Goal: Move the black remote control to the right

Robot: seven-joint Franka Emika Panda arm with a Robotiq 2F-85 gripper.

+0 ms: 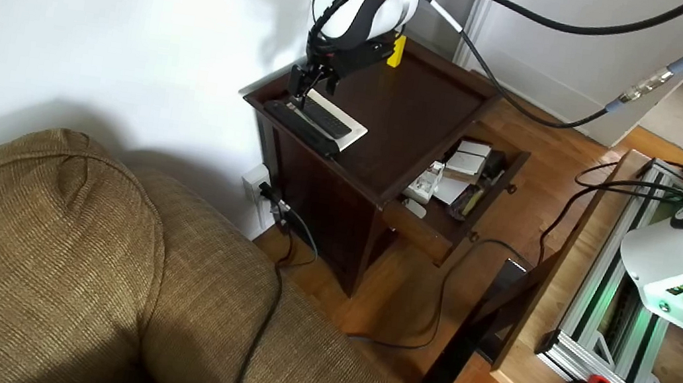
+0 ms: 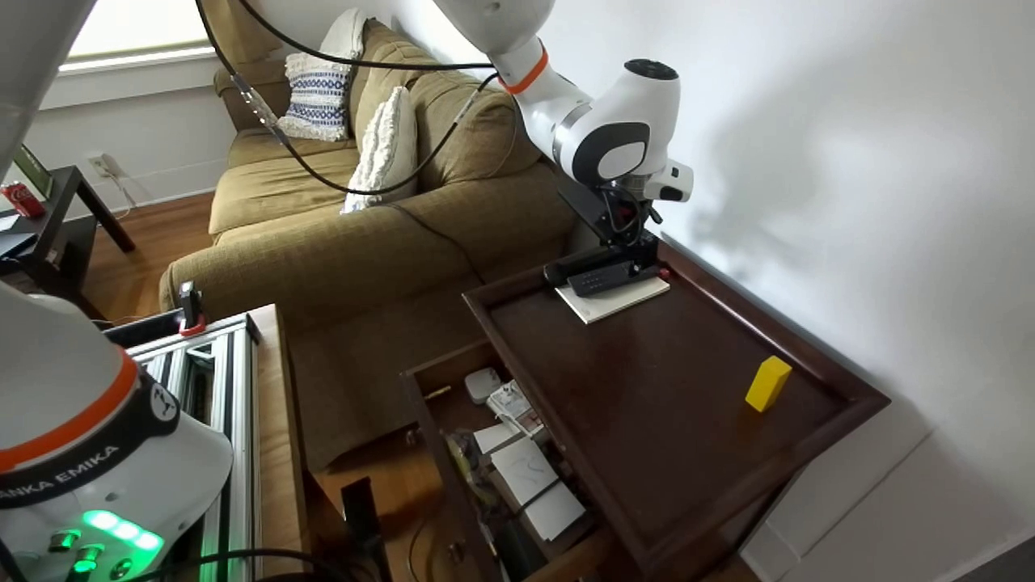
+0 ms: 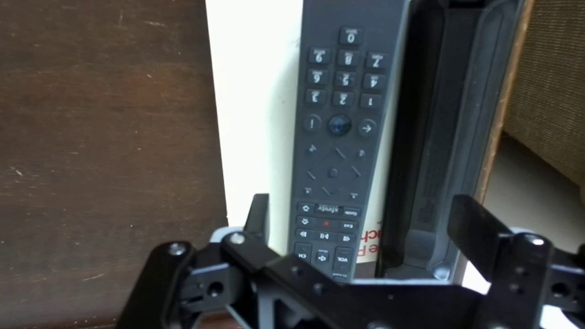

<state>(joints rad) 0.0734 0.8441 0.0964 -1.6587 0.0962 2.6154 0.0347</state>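
Black remote control (image 3: 336,146) lies on the white sheet (image 3: 251,114) beside a dark trough (image 3: 438,137); the end effector (image 3: 358,212) hangs unclenched, spanning both, so I'd narrow it around the remote alone.

Wrist view: left is lying open, right obstructed.
A black trough (image 3: 434,151) is crowding the black remote control (image 3: 338,173) on the right. In an exterior view, bare tabletop (image 2: 647,388) is stretching nearward from the white sheet (image 2: 606,304) to a yellow block (image 2: 768,384); the wall (image 2: 849,178) is bounding the right.
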